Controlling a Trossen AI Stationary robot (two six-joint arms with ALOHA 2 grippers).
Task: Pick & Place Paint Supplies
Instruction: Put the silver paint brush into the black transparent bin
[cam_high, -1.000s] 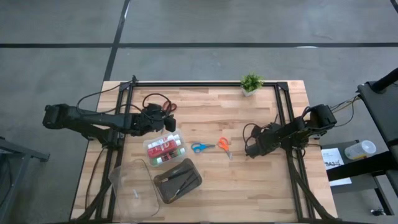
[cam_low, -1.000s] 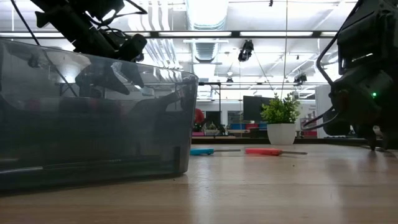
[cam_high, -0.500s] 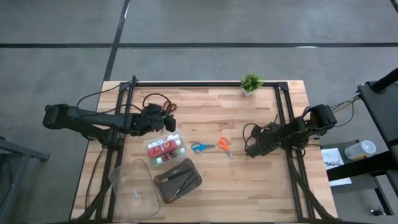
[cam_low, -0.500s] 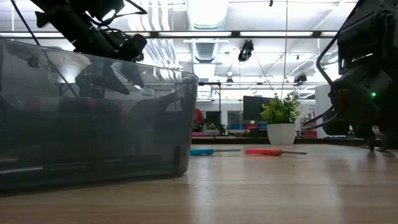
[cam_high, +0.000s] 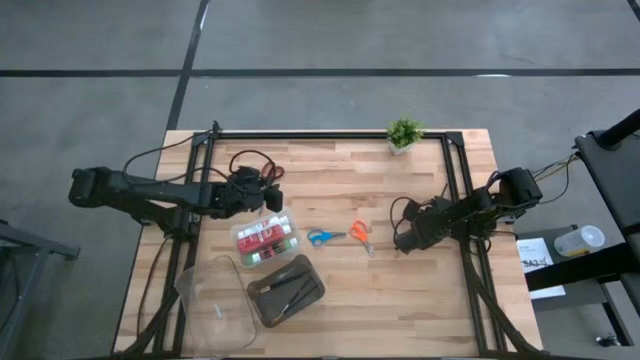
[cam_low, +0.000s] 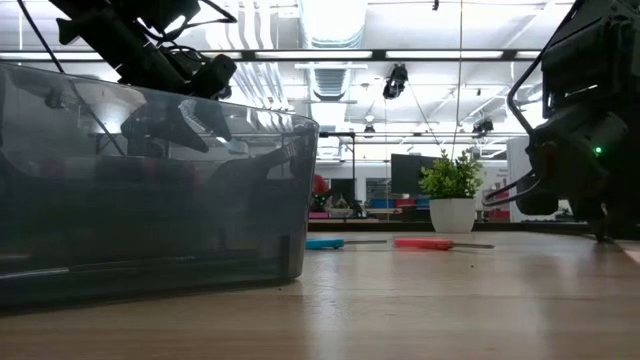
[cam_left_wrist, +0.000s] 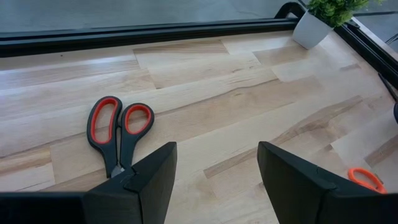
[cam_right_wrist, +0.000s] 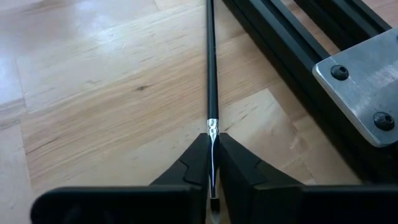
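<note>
My right gripper (cam_high: 404, 239) is low over the table's right part and shut on a thin black brush (cam_right_wrist: 210, 68). My left gripper (cam_high: 270, 196) hangs open over the table's left part, above red-handled scissors (cam_left_wrist: 118, 132) that lie flat on the wood. Blue scissors (cam_high: 321, 237) and orange scissors (cam_high: 360, 232) lie flat mid-table. A small clear box (cam_high: 265, 240) holds paint tubes. More brushes lie in a dark grey case (cam_high: 286, 290). My right gripper (cam_right_wrist: 212, 148) pinches the brush between its two fingers at and just behind the silver ferrule (cam_right_wrist: 212, 128). The fingers slant down and lie along the brush, whose black handle (cam_right_wrist: 209, 56) runs straight out ahead of them. Whether the handle rests on the wood does not show.
A large clear plastic box (cam_high: 213, 303) stands at the near left. A small potted plant (cam_high: 403, 133) stands at the far edge. A black metal frame rail (cam_right_wrist: 292, 56) runs close beside the brush. Bare wood lies near the table's near right.
</note>
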